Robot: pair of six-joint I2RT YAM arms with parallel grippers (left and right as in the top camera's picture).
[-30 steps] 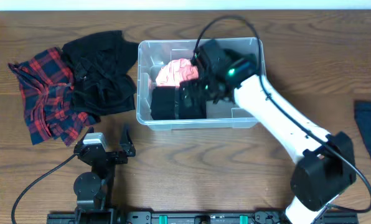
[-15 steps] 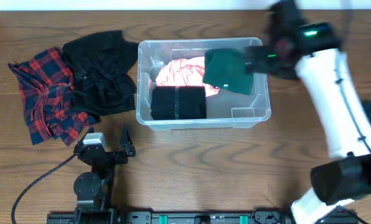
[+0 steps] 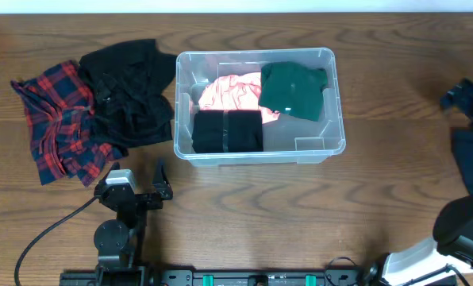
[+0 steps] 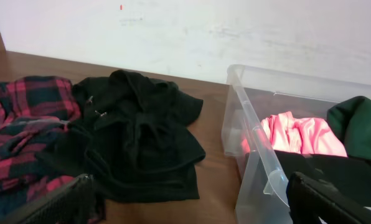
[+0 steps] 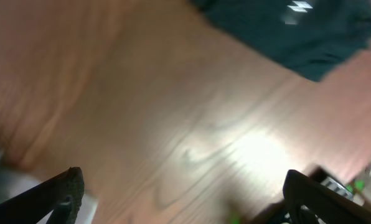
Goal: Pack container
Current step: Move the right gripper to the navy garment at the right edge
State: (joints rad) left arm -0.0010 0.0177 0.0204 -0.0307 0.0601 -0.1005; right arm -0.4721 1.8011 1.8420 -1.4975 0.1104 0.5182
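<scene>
1. Right claw (image 3: pixel 465 98) (image 5: pixel 185 194): the jaws stand wide apart with nothing between them. It hangs over the tabletop (image 3: pixel 395 48) at the far right, well apart from the container (image 3: pixel 252 53). Its wrist view is blurred and looks down on bare wood.
2. Right arm (image 3: pixel 463 226): the dark joint housing sits at the near right corner. The links between it and the claw run out of the overhead view.
3. Left claw (image 3: pixel 137 173) (image 4: pixel 192 202): the jaws are spread fully and hold nothing. It sits low near the front edge and points toward the far side.
4. Left arm (image 3: pixel 113 237): it is folded compactly over its base at the near left, with a cable trailing off to the left.
5. Container: it stands upright at the centre of the tabletop with its long side facing the arms, just right of the left claw's line of sight.
6. Contents: a pink garment (image 3: pixel 232 93) lies at the far left. A dark green garment (image 3: pixel 292 89) lies at the far right, partly over the pink one. A folded black garment (image 3: pixel 227 131) lies against the near wall.
7. Outside, left: a black garment (image 3: pixel 129 91) lies just beside the container wall. A red plaid garment (image 3: pixel 58 119) touches its left side.
8. Outside, right: a dark blue garment (image 3: pixel 471 159) (image 5: pixel 297 28) lies at the table's right edge, near the right claw.
</scene>
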